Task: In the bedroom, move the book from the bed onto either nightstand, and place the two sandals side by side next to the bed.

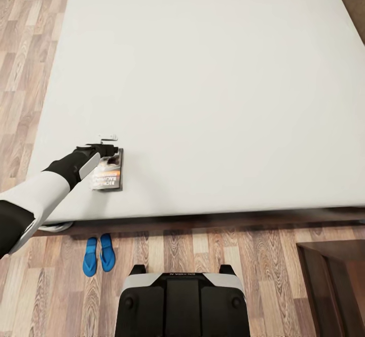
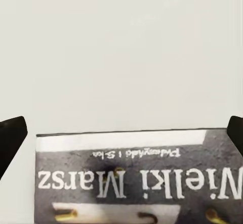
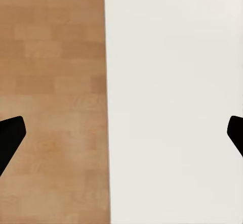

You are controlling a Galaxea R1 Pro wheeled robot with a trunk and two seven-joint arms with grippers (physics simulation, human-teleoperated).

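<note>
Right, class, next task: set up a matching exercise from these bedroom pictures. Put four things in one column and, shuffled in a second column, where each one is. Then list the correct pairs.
Things
1. book
2. two sandals
3. left gripper
4. bed

Places
A. side by side on the wood floor, just off the bed's near edge
B. over the book's far end, fingers spread wide
C. lying flat on the mattress near its near left corner
D. standing on the plank floor, taking up most of the head view

Pairs: 1-C, 2-A, 3-B, 4-D
</note>
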